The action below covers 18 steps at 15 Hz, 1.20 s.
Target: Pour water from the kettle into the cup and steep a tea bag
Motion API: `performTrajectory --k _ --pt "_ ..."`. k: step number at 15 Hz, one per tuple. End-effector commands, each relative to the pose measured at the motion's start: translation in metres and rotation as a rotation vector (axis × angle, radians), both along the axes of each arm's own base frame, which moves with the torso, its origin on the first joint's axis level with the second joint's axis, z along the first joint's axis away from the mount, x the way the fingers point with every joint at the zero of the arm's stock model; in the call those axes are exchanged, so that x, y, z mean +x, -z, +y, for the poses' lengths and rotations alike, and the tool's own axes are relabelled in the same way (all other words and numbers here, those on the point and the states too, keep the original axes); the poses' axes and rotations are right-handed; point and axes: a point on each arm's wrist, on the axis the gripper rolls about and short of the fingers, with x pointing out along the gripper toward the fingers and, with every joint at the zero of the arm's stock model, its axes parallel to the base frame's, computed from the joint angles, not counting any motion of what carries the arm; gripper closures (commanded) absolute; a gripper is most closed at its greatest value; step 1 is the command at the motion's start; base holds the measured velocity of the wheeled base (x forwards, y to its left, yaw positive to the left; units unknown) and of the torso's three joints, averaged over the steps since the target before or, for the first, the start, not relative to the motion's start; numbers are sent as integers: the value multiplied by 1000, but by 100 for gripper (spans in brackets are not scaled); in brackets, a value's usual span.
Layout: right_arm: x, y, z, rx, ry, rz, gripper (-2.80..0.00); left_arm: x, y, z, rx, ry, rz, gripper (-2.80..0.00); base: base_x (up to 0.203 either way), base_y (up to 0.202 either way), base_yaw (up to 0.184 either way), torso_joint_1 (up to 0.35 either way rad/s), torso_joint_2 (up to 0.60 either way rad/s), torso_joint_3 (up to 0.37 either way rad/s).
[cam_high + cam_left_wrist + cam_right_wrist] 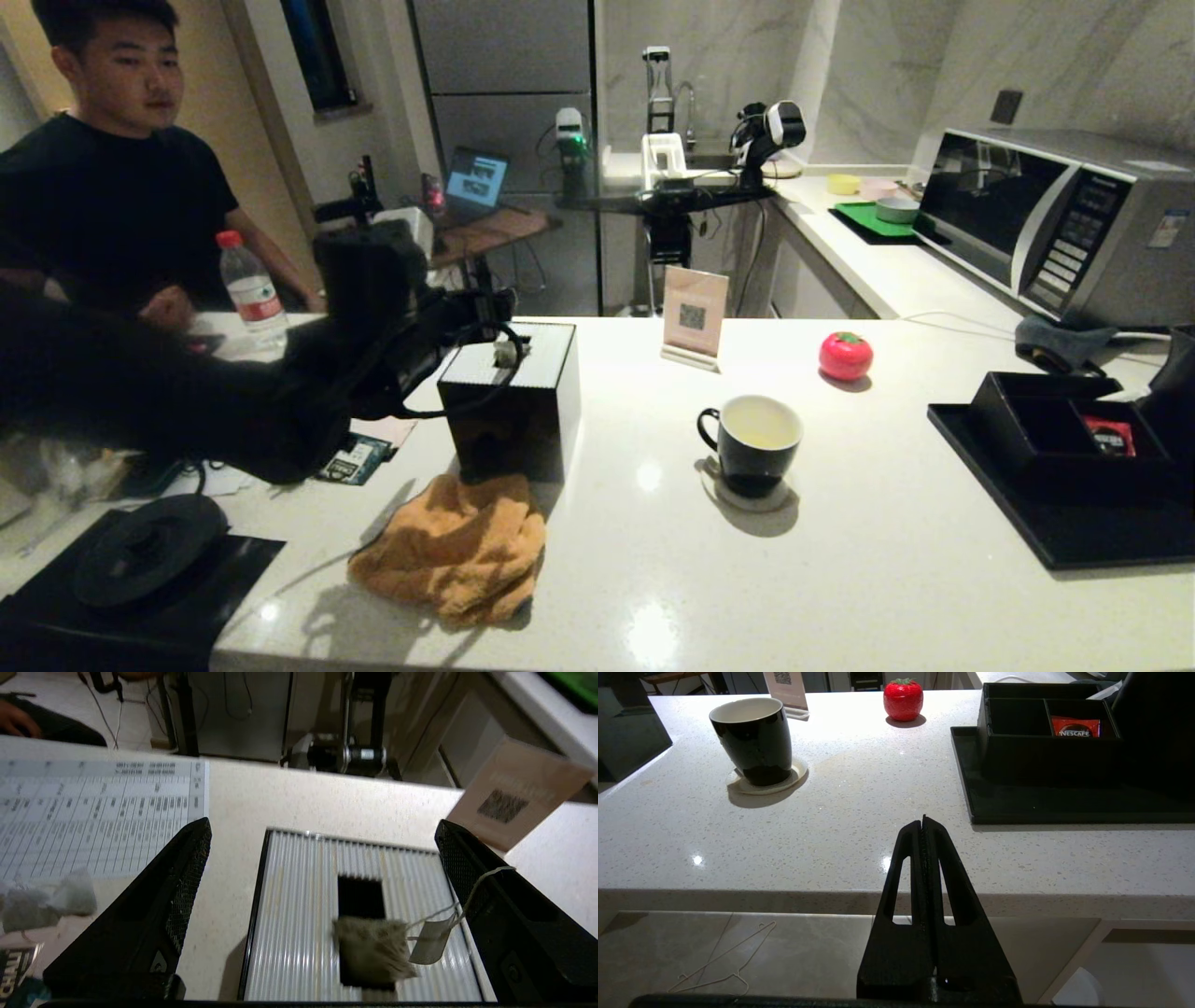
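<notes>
The tea bag [373,949], a pale soft pouch, lies on the ribbed top of the black tissue box [289,933], partly over its slot. Its string [486,877] runs up over one finger of my left gripper [322,825], with the paper tag [430,942] beside the pouch. That gripper is open above the box, its fingers wide to either side of the pouch and holding nothing. In the head view the left gripper [490,308] reaches over the box [509,401]. The cup [752,439], a black mug on a coaster, holds pale water [754,431]. My right gripper [923,820] is shut, parked before the counter edge. The kettle is not clearly in view.
An orange cloth [453,551] lies in front of the tissue box. A round black base [145,546] sits at the near left. A black tray [1046,523] with a compartment box and red sachet [1109,436] is at right. A red tomato-shaped jar [846,356], a QR sign [693,317], a bottle [252,289] and a seated person [103,187] are behind.
</notes>
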Motion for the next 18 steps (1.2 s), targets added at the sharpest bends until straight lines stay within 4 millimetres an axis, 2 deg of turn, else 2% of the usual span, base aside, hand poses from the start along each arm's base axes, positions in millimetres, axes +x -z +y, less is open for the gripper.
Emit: performTrajectory --k 1,7,18 --pt "0 0 0 0 0 1 0 2 -8 -1 -21 1 -53 -280 0 0 0 0 0 0" --pt "0 0 0 0 0 1 0 2 -20 -3 -52 48 -132 -280 0 0 0 0 0 0" --pt "0 0 0 0 0 1 0 6 -18 9 15 56 -135 -280 0 0 0 0 0 0"
